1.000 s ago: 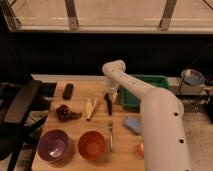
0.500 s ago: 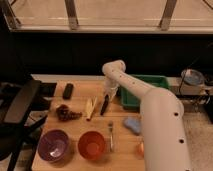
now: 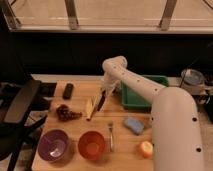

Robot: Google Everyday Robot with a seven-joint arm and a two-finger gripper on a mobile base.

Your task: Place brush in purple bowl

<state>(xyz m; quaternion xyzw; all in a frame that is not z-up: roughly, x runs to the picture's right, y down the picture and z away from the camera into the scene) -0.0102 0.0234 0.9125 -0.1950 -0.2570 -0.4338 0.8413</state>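
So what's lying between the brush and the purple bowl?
In the camera view: a banana beside the brush, then grapes off the line to the purple bowl. The tool is at the brush's far end.

The table [image 3: 75,129] looks like pale matt wood. The purple bowl [image 3: 53,145] and orange bowl [image 3: 92,145] are glossy (plastic, seemingly); the fork [image 3: 111,136] gleams like metal. The gripper [image 3: 103,93], at twelve o'clock from the orange bowl, ends a smooth white arm [image 3: 172,115]; the brush [image 3: 101,102] is matt black.

Dim warm light; tool [image 3: 103,94] above table [image 3: 80,126]
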